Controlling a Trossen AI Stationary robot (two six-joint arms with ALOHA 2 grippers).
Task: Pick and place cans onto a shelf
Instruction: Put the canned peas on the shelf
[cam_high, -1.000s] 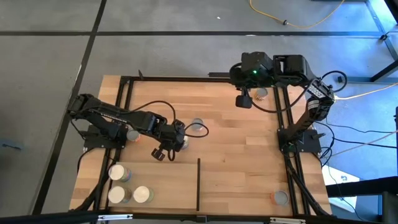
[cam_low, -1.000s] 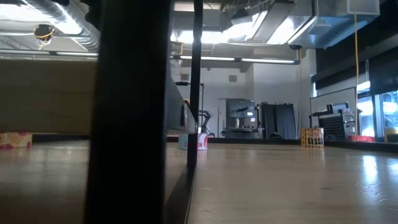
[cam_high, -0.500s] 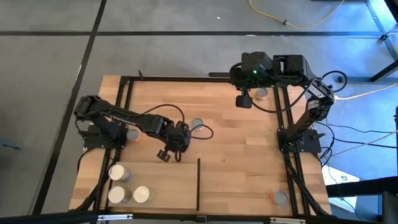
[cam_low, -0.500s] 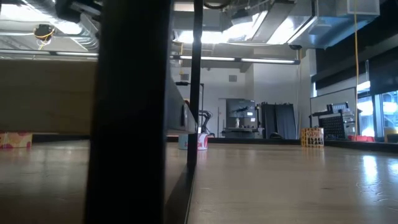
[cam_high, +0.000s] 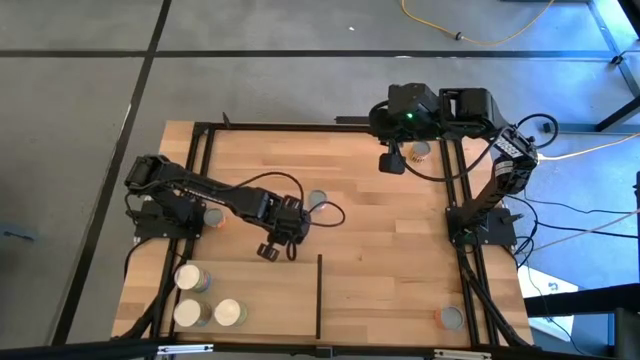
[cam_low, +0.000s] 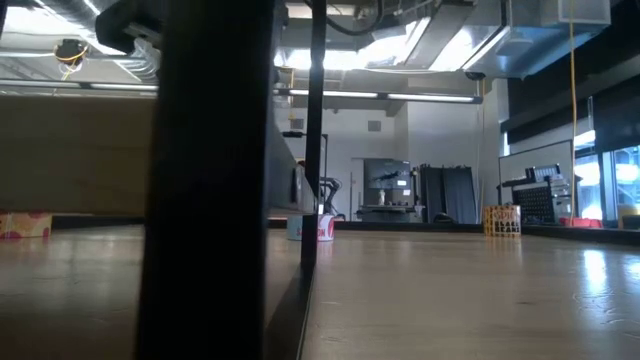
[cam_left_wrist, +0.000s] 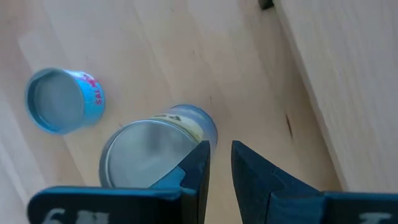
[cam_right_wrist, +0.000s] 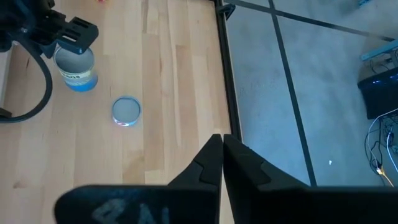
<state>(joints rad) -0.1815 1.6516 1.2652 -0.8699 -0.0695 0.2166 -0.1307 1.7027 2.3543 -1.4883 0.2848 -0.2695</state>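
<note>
My left gripper (cam_high: 272, 247) hangs over the table's middle, pointing steeply down, open by a narrow gap with bare wood showing between its fingers (cam_left_wrist: 220, 163). A silver-topped can with a blue and yellow label (cam_left_wrist: 144, 163) stands upright just beside one finger, outside the gap; it also shows under the gripper (cam_right_wrist: 75, 67). A second, blue can (cam_high: 317, 203) stands a little farther off. The shelf (cam_high: 262, 300) lies at the near edge, its black divider (cam_high: 319, 295) on its right. My right gripper (cam_high: 392, 160) waits shut, high over the far right. My left gripper comes from above, and the outer side of one finger (cam_left_wrist: 198, 163) stands against the silver-topped can's side near its rim (cam_left_wrist: 186, 148). Whether it touches the can, I cannot tell. The can stands upright on the table.
Three pale-topped cans (cam_high: 190, 280) (cam_high: 188, 313) (cam_high: 229, 313) stand on the shelf's left part. More cans stand by the left arm's base (cam_high: 211, 216), at the near right corner (cam_high: 452, 318) and under the right gripper (cam_high: 421, 150). A black frame (cam_high: 204, 160) borders the table.
My left gripper has come down and gone a little toward the table's right edge, its arm stretching out, and has rolled slightly. It now stands closer over the silver-topped can. The cans have kept their places.
</note>
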